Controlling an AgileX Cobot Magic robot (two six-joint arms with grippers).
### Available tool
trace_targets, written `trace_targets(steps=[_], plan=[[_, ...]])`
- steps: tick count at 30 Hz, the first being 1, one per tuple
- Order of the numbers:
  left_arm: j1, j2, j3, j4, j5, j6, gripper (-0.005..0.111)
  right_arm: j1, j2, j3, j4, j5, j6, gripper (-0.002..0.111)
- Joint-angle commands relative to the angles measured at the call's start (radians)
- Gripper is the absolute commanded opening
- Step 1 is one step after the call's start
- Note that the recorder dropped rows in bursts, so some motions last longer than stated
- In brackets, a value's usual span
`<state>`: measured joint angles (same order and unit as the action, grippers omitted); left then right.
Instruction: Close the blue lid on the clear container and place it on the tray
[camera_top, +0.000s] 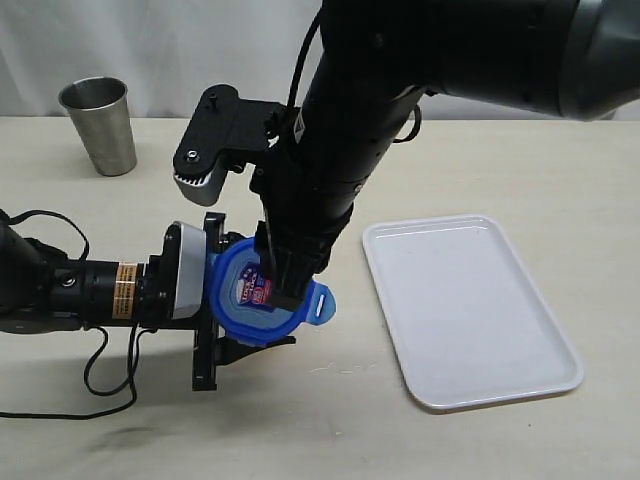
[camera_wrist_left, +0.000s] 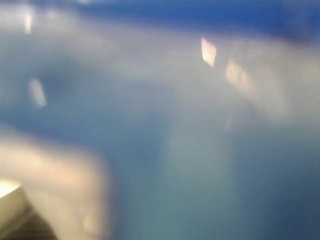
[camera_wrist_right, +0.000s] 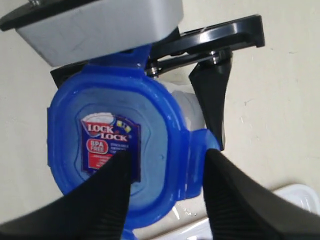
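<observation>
Seating of the blue lid (camera_top: 243, 272) looked like the step in hand. It sat on top of the clear container (camera_wrist_right: 192, 112), which was near the left edge of the tray (camera_top: 470, 310) and not on it. The left gripper (camera_top: 225, 290) reached in level from the side and held the container's body between its jaws; its own wrist camera gave only a blue-white blur. From above, the right gripper (camera_wrist_right: 167, 157) stood with its fingers (camera_wrist_right: 100, 200) apart, astride the lid's rim. One finger was over the Lock & Lock sticker (camera_wrist_right: 107, 140), the other by a snap flap (camera_wrist_right: 202, 145) that stuck outward, apparently unlatched. No grip on anything showed there. To do this well, I judged, that flap needed pressing down and inward until it caught under the rim. The force should run straight down, so the container did not twist in the left jaws. Whether the remaining flaps were latched could not be told. A steel cup (camera_top: 98, 125) stood well apart.
</observation>
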<state>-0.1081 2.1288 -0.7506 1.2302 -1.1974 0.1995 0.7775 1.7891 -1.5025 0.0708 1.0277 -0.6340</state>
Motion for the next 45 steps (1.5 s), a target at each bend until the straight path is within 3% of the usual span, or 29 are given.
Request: trace_targets(steps=[1, 11, 16, 22, 26, 28, 32, 36, 39, 45], plan=[[-0.007, -0.006, 0.003, -0.016, -0.024, -0.019, 0.000, -0.002, 0.045, 0.008, 0.056, 0.079, -0.012, 0.033], [-0.007, -0.006, 0.003, 0.014, -0.024, -0.021, 0.000, -0.021, 0.120, 0.008, 0.092, 0.107, -0.007, 0.036], [-0.007, -0.006, 0.003, 0.012, -0.024, -0.035, 0.000, -0.035, 0.143, 0.008, 0.207, 0.148, -0.075, 0.036], [-0.007, -0.006, 0.003, 0.012, -0.024, -0.074, 0.000, -0.036, 0.154, 0.006, 0.137, 0.121, -0.051, 0.036], [-0.007, -0.006, 0.003, -0.016, -0.024, -0.134, 0.000, -0.036, 0.119, -0.020, -0.040, 0.037, 0.102, 0.037], [-0.007, -0.006, 0.003, -0.046, -0.024, -0.192, 0.000, -0.036, 0.088, -0.020, -0.039, 0.003, 0.108, 0.037], [-0.007, -0.006, 0.003, -0.115, -0.024, -0.314, 0.000, -0.036, 0.020, -0.020, -0.009, -0.090, 0.156, 0.050], [-0.007, -0.006, 0.003, -0.185, -0.024, -0.371, 0.000, -0.036, -0.053, -0.020, -0.115, -0.189, 0.408, 0.054], [-0.007, -0.006, 0.003, -0.208, -0.024, -0.373, 0.000, -0.036, -0.099, -0.020, -0.219, -0.195, 0.718, 0.054], [-0.007, -0.006, 0.003, -0.240, -0.009, -0.373, 0.000, -0.036, -0.122, -0.020, -0.225, -0.115, 0.799, 0.054]])
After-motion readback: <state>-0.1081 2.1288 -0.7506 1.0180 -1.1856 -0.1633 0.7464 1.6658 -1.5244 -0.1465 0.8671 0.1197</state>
